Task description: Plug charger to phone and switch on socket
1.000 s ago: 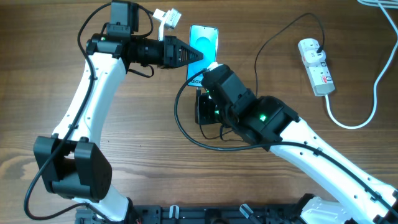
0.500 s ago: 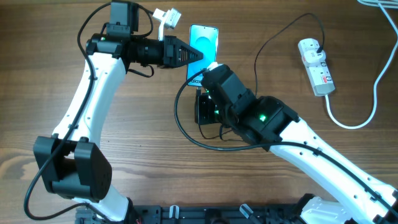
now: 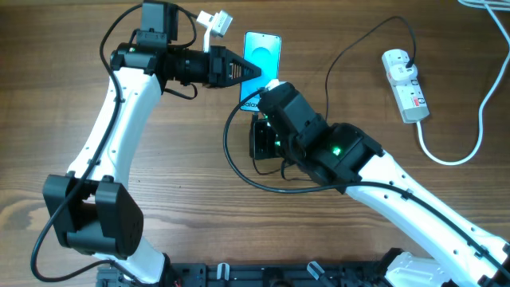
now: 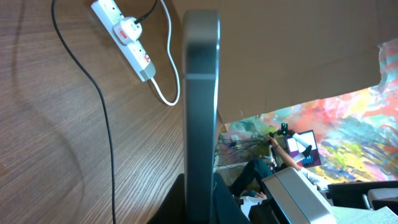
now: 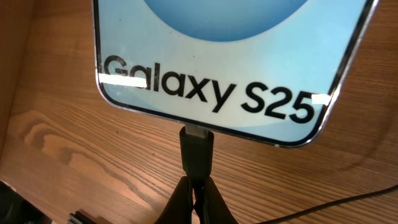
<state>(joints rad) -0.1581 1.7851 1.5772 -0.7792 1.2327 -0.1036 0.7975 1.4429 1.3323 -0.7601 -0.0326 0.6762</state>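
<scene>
The phone [image 3: 261,54] has a cyan screen and is held up over the table's far centre. My left gripper [image 3: 249,73] is shut on its left edge; the left wrist view shows the phone's grey side [image 4: 200,93] between the fingers. In the right wrist view the "Galaxy S25" end of the phone [image 5: 217,68] fills the top. My right gripper [image 5: 196,190] is shut on the charger plug [image 5: 196,152], whose tip sits in the phone's bottom port. The thin black charger cable [image 3: 351,52] runs to the white socket [image 3: 405,84] at the far right.
The socket's thick white cord [image 3: 470,135] loops at the right edge. A white camera mount sits on the left arm. The charger cable loops under my right arm [image 3: 239,171]. The socket also shows in the left wrist view [image 4: 124,37].
</scene>
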